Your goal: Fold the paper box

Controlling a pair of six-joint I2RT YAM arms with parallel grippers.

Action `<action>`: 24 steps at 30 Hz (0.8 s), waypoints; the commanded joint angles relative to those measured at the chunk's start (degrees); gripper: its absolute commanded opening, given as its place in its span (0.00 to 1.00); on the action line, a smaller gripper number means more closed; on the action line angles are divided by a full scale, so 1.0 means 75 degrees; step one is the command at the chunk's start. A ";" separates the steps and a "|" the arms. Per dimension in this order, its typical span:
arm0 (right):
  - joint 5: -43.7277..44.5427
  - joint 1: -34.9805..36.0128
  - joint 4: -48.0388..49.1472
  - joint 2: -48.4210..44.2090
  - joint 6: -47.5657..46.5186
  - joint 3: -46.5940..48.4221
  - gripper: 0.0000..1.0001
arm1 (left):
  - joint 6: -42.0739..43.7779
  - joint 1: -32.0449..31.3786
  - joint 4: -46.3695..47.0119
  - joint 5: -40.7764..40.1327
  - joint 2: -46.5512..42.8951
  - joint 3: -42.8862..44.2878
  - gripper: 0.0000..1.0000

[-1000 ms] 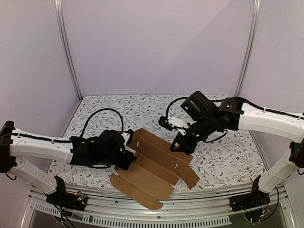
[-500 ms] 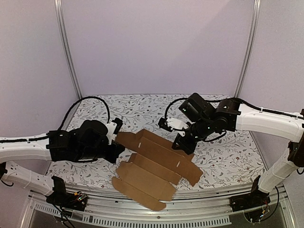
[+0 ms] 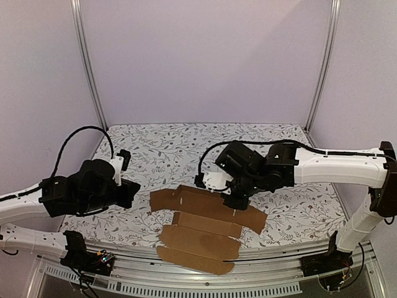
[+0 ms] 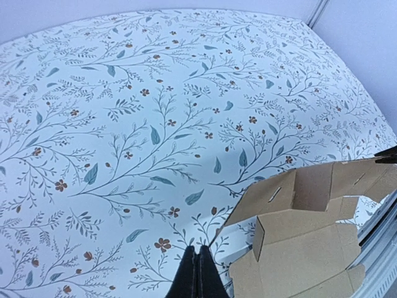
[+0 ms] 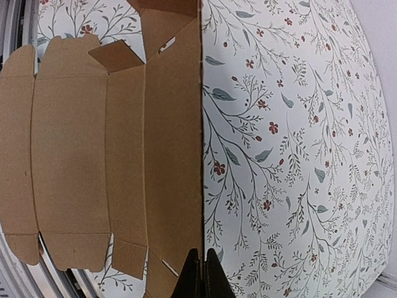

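The paper box (image 3: 205, 225) is a plain brown die-cut sheet lying opened out near the table's front middle, with its panels and flaps spread toward the near edge. My right gripper (image 3: 239, 200) is at its far long edge. In the right wrist view that edge of the paper box (image 5: 93, 155) runs straight into the right gripper (image 5: 201, 256), which is shut on it. My left gripper (image 3: 134, 192) is off to the left, apart from the sheet. In the left wrist view the left gripper (image 4: 198, 253) is shut and empty over the cloth, with the paper box (image 4: 304, 248) to its right.
A floral tablecloth (image 3: 155, 149) covers the table. Purple walls with two metal posts (image 3: 87, 68) close the back and sides. A metal rail (image 3: 186, 284) runs along the near edge, close under the sheet's lowest flap. Black cables loop over both arms.
My left arm has pulled back to the left, away from the sheet. My right gripper has moved down a little with the far edge, and the sheet now lies flatter and squarer to the table.
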 commanded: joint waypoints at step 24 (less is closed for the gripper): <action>0.4048 0.1311 0.2942 0.0793 -0.2063 -0.1247 0.00 | 0.0291 0.2135 0.4179 0.2509 0.1317 -0.2003 0.00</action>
